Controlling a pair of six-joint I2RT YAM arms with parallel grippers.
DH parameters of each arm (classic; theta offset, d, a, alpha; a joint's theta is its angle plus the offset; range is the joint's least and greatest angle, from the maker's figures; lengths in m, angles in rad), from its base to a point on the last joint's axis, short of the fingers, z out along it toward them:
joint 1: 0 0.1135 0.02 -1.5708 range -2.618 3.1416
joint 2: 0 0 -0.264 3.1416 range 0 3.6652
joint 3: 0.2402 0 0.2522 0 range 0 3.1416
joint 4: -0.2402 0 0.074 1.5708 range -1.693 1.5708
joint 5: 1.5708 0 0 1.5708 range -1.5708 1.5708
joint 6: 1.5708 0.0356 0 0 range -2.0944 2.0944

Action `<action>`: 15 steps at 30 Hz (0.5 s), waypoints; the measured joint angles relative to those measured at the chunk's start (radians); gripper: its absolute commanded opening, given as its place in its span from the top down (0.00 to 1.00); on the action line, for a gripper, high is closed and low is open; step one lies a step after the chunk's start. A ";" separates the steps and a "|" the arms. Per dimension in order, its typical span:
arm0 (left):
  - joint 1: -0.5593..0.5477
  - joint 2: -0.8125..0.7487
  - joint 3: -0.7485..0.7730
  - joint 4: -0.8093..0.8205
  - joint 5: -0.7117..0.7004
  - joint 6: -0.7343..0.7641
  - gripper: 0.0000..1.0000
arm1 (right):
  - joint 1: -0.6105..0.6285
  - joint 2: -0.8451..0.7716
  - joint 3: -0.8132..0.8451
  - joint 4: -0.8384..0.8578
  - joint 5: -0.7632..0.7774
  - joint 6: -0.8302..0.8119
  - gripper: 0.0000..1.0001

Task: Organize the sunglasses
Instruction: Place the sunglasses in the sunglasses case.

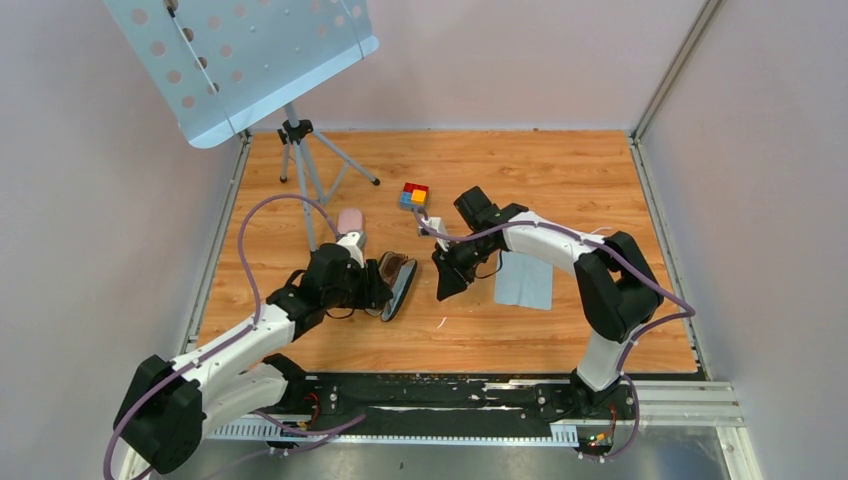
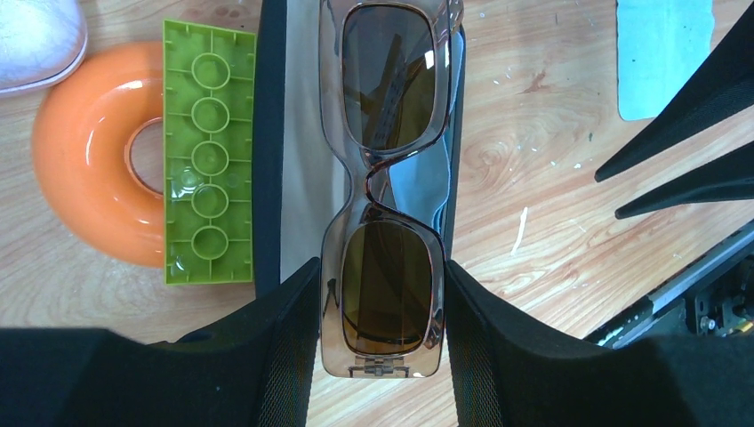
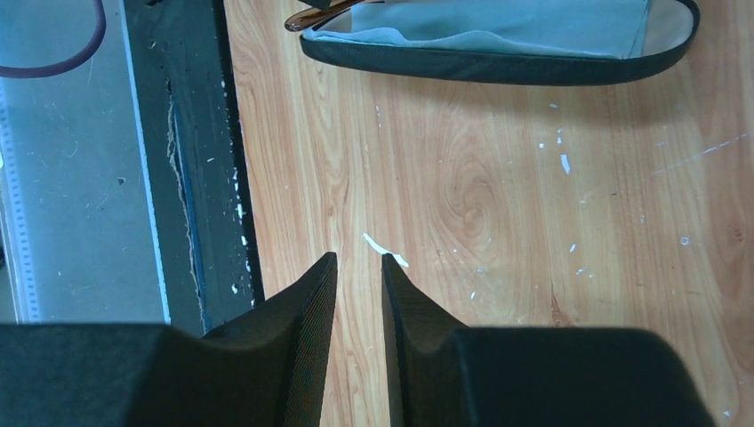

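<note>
The left gripper (image 2: 382, 264) clasps the sunglasses (image 2: 389, 133) at one lens end of their translucent brown frame, holding them lengthwise over the grey lining of an open black case (image 2: 269, 142) on the wooden table (image 3: 498, 222). A green brick (image 2: 209, 151) and an orange ring (image 2: 80, 160) lie beside the case. The right gripper (image 3: 360, 258) hovers nearby, empty, its jaws almost together, close to a blue cloth (image 1: 525, 280).

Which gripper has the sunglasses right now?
The left gripper: its fingers clamp one lens end of the sunglasses, over the open black case. The right gripper holds nothing, with its jaws slightly apart.
</note>
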 measured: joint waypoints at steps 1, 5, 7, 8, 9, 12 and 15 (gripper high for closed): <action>0.000 0.006 0.000 0.004 0.003 0.002 0.67 | 0.002 0.005 0.000 0.005 0.000 0.002 0.72; 0.000 0.029 0.000 0.018 0.009 0.007 0.67 | 0.003 0.013 -0.010 0.019 0.007 0.011 0.72; 0.000 0.039 0.000 0.024 0.013 0.008 0.67 | 0.003 0.013 -0.013 0.021 0.007 0.012 0.72; 0.000 0.045 0.000 0.029 0.016 0.008 0.67 | 0.003 0.013 -0.013 0.023 0.007 0.012 0.72; 0.000 0.050 0.000 0.034 0.018 0.008 0.67 | 0.003 0.013 -0.013 0.026 0.008 0.013 0.72; 0.000 0.066 0.000 0.051 0.027 0.007 0.67 | 0.003 0.013 -0.013 0.031 0.008 0.013 0.72; 0.000 0.077 -0.004 0.067 0.040 0.005 0.66 | 0.003 0.013 -0.014 0.035 0.008 0.013 0.72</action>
